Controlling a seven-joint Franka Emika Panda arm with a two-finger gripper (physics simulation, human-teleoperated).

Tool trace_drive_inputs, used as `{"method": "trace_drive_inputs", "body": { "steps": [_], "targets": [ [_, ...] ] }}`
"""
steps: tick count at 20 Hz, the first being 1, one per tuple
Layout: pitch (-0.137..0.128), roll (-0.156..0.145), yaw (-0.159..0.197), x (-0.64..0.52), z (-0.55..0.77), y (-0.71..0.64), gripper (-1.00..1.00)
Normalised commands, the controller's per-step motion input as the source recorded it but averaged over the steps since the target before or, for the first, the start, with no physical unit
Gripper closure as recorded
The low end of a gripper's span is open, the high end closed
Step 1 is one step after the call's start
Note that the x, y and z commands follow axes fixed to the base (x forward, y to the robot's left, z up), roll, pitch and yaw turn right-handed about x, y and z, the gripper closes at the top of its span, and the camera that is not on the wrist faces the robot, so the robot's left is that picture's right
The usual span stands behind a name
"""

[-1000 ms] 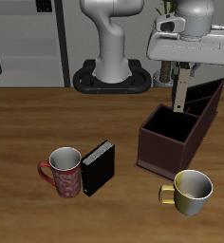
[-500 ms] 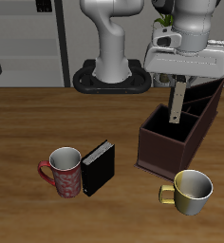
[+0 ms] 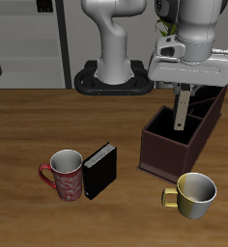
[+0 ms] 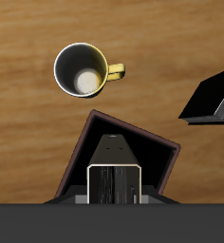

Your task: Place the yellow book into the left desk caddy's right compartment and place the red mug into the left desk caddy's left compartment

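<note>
The gripper (image 3: 183, 99) grasps the yellow book (image 3: 182, 112) upright, its lower end inside the left desk caddy (image 3: 166, 152); the red mug (image 3: 66, 175) stands far off near the table's front edge.

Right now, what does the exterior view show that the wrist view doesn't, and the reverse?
Only the exterior view shows the red mug and the robot's base. Only the wrist view looks straight down into the yellow-gold mug, showing its pale bottom. Both show the left desk caddy, the black book, the yellow-gold mug, and the yellow book held upright in the gripper over the right compartment.
</note>
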Motion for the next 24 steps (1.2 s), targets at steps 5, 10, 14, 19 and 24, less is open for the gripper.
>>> {"method": "trace_drive_inputs", "body": {
  "steps": [5,10,14,19,24],
  "targets": [
    [0.022,-0.006,-0.003,0.06,-0.17,-0.03,1.0],
    [0.027,0.011,-0.004,0.03,-0.2,0.05,1.0],
    [0.024,0.019,0.01,0.0,-0.18,0.1,1.0],
    [0.015,0.016,0.015,0.0,-0.11,0.07,1.0],
    [0.013,0.0,0.007,0.03,-0.08,-0.05,1.0]
  ]
}}
